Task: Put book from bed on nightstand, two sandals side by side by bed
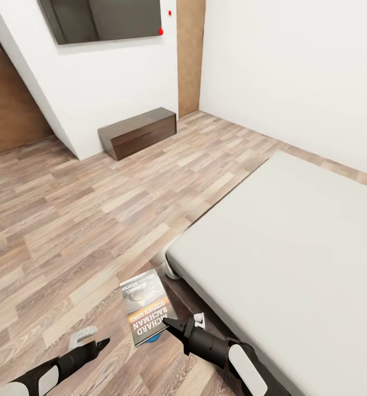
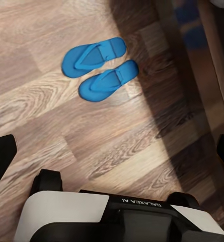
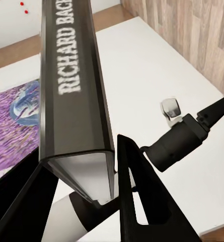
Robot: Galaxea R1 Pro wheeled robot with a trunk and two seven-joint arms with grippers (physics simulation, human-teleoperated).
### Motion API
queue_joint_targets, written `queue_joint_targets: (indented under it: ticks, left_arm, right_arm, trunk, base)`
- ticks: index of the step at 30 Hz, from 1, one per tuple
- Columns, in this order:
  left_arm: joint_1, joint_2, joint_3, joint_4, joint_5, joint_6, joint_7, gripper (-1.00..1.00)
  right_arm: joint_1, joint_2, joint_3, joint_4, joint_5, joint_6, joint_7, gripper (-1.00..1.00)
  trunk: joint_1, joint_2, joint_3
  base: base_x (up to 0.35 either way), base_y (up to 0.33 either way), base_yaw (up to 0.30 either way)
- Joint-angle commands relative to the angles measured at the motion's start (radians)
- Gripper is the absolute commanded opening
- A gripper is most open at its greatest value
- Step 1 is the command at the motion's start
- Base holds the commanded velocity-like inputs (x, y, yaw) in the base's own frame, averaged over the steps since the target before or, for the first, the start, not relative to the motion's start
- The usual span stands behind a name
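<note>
My right gripper (image 1: 170, 325) is shut on the book (image 1: 146, 311), a grey-black paperback with an orange band, and holds it above the floor by the bed's near corner. In the right wrist view the book's spine (image 3: 74, 85) stands between the two black fingers (image 3: 132, 191). Both blue sandals (image 2: 93, 56) (image 2: 108, 80) lie side by side on the wood floor next to the bed's dark frame (image 2: 192, 65). My left gripper (image 1: 98, 345) hangs open low over the floor, left of the book. The pale mattress of the bed (image 1: 293, 242) spreads to the right. The nightstand is out of view.
A long low dark cabinet (image 1: 139, 131) stands against the white wall under a wall screen (image 1: 104, 19). A brown door (image 1: 10, 110) is at the far left. Wood-plank floor (image 1: 84, 220) stretches between me and the cabinet.
</note>
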State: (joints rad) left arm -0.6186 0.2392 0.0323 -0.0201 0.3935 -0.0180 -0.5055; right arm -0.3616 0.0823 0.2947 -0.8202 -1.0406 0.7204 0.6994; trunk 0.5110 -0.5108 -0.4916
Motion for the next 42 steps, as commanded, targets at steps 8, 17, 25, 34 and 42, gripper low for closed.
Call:
queue_joint_targets:
  ticks: [8, 17, 25, 34, 42]
  left_arm:
    - [-0.001, 0.0, 0.003, 0.002, -0.001, -0.002, -0.004, 1.0]
    - [-0.001, -0.001, 0.003, 0.002, -0.001, -0.002, 0.001, 1.0]
    - [0.001, -0.051, 0.002, 0.003, -0.006, -0.004, 0.27, 1.0]
    - [0.028, -0.124, 0.001, 0.002, -0.146, -0.03, 0.558, 1.0]
    - [0.031, -0.129, 0.003, 0.002, -0.179, -0.051, 0.574, 1.0]
  right_arm:
    - [0.0, 0.0, 0.0, 0.001, -0.009, 0.007, -0.001, -1.0]
    - [0.0, 0.0, 0.0, 0.001, -0.01, 0.007, -0.001, -1.0]
    - [0.0, 0.0, 0.0, 0.001, -0.01, 0.007, -0.001, -1.0]
    - [0.0, 0.0, 0.0, 0.001, -0.009, 0.007, -0.001, -1.0]
    - [0.0, 0.001, 0.0, 0.002, -0.009, 0.007, -0.001, -1.0]
  trunk:
    - [0.0, -0.001, -0.001]
    - [0.0, -0.001, -0.001]
    - [0.0, -0.001, -0.001]
    - [0.0, -0.001, -0.001]
    - [0.0, -0.001, -0.001]
  base:
    - [0.0, 0.0, 0.291]
    - [0.0, 0.0, 0.291]
    - [0.0, 0.0, 0.291]
    - [0.0, 0.0, 0.291]
    - [0.0, 0.0, 0.291]
